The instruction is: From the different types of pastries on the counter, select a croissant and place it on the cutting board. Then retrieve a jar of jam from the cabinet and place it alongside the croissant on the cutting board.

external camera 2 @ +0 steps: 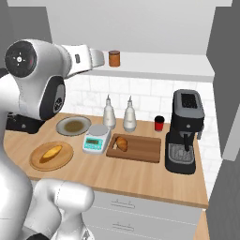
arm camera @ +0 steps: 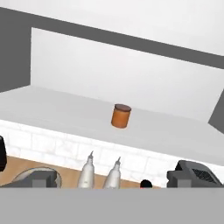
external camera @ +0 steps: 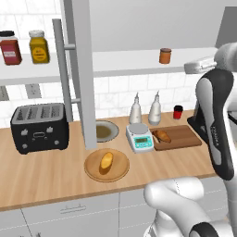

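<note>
Croissant (external camera: 161,135) lies on the cutting board (external camera: 183,138), right of centre in the left base view, so step one looks done. Jar of jam (arm camera: 120,116) stands alone mid-frame on the cabinet (arm camera: 65,109) shelf; gripper (arm camera: 111,179) faces it, jaws spread, empty. Two bottles (arm camera: 86,175) stand below the shelf; approach looks unobstructed.

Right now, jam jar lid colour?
Dark brown, on the orange-brown jar of jam; hand view shows it best.

Toaster (external camera: 40,127), scale (external camera: 140,137), 2 bottles (external camera: 135,111), coffee machine (external camera 2: 184,131), red cup (external camera 2: 160,123) on wood.
</note>
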You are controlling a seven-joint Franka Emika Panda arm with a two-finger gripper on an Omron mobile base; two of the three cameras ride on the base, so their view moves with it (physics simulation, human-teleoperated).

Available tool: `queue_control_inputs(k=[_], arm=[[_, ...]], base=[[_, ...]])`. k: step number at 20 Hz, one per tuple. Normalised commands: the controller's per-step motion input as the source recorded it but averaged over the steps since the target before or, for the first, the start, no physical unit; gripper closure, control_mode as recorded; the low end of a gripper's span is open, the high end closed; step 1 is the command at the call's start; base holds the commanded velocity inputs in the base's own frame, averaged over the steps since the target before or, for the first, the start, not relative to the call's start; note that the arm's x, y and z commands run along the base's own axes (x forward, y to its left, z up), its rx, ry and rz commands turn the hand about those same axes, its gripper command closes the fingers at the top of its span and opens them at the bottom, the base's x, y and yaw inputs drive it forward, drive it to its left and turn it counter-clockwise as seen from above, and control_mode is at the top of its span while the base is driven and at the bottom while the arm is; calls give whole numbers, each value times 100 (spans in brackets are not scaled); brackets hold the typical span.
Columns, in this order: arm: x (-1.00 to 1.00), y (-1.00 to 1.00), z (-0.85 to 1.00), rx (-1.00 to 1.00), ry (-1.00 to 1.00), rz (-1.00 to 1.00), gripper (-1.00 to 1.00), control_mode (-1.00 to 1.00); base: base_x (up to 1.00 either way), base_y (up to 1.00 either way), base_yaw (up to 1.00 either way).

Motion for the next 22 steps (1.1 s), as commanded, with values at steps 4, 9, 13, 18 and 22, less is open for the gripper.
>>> queue_control_inputs(k=[4, 9, 13, 18, 22], arm=[[14, 22, 0, 0, -15, -3, -100, -100], [29, 10, 0, 0, 2, -8, -100, -100], [6, 0, 0, 0, 17, -19, -100, -100], [5, 0, 0, 0, 7, -19, -100, -100], [52, 1, -41, 1, 15, -6, -100, -100]], base=[[0, 0, 0], [0, 0, 0], [0, 0, 0], [0, 0, 0], [0, 0, 0]])
